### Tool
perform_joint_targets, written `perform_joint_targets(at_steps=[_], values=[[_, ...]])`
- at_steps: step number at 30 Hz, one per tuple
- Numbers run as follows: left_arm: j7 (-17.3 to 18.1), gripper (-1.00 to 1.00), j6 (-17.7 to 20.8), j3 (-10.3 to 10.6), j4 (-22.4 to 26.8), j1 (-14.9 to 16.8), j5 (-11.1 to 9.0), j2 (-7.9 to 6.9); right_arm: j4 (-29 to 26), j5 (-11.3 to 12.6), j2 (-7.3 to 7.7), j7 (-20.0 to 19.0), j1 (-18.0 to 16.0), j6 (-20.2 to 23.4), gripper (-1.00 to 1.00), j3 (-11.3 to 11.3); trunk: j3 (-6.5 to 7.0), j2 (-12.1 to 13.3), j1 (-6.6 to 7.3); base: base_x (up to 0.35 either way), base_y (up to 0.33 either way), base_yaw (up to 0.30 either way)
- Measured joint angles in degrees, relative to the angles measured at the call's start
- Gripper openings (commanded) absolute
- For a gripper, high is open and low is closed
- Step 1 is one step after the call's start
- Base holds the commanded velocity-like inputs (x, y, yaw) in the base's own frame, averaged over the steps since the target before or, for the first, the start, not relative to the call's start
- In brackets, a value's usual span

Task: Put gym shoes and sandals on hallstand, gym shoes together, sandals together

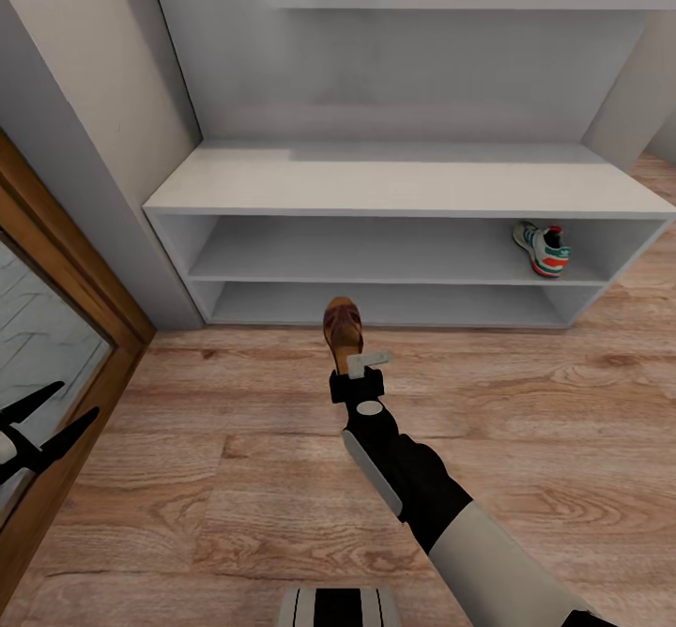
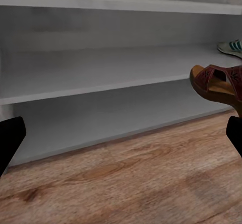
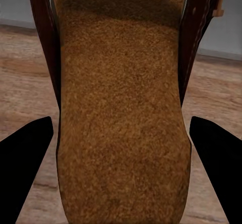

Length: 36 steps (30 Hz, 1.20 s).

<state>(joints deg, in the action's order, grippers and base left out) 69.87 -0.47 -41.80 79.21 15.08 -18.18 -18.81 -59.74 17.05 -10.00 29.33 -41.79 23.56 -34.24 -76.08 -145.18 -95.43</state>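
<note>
The right gripper (image 1: 357, 374) is clamped on the heel of a sandal (image 1: 343, 329) held just in front of the hallstand (image 1: 394, 191) — toe toward its lower tier — and a loose heel-only grip could let it tip and drop short onto the corridor floor (image 1: 235, 477).

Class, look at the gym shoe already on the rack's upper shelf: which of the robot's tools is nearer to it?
Right. The right tool holds a sandal before the rack's middle, left of the gym shoe. The left tool hangs far off by the left wall.
</note>
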Motion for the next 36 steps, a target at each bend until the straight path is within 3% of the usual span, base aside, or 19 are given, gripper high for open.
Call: perform_joint_targets(at_steps=[11,36], values=[[0.06,1.00,-0.08,1.81,0.00,0.00,0.05,0.00,-0.05,0.07,0.00,-0.21,0.05,-1.69,-1.00,-0.08,0.00,0.00,-0.01,0.179,0.020,0.000],[0.11,1.00,-0.09,2.47,0.00,0.00,0.06,0.01,-0.08,0.11,0.00,-0.23,0.17,-3.20,-1.00,-0.10,0.00,0.00,-0.02,0.020,0.004,0.000]])
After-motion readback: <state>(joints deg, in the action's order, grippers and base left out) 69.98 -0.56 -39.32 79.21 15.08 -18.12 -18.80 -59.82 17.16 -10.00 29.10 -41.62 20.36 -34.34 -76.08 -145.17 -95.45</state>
